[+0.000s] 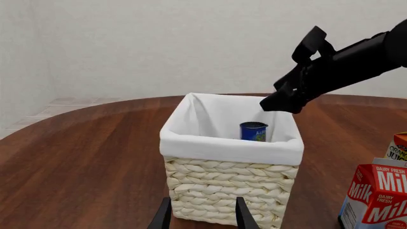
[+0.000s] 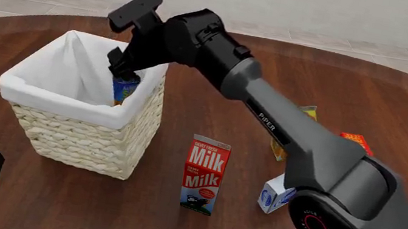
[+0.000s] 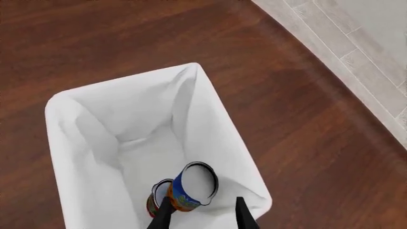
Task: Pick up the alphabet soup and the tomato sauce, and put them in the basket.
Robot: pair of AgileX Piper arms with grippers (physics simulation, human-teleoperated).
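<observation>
The basket point(image 2: 57, 107) stands at the table's left; it also shows in the left wrist view point(image 1: 229, 145) and the right wrist view point(image 3: 64, 105). The alphabet soup point(image 3: 194, 186) is inside it near the liner wall, also seen in the front view point(image 2: 124, 88) and the left wrist view point(image 1: 254, 131). The tomato sauce point(image 3: 154, 198) lies beside it in the basket, partly hidden. My right gripper point(image 3: 203, 217) is open just above the cans over the basket's rim point(image 2: 117, 67). My left gripper point(image 1: 203, 217) is open and empty, low in front of the basket.
A red milk carton point(image 2: 204, 175) stands right of the basket, also in the left wrist view point(image 1: 378, 198). A yellow juice carton point(image 2: 293, 132), an orange box point(image 2: 356, 141) and a small white-and-blue carton point(image 2: 275, 193) lie further right.
</observation>
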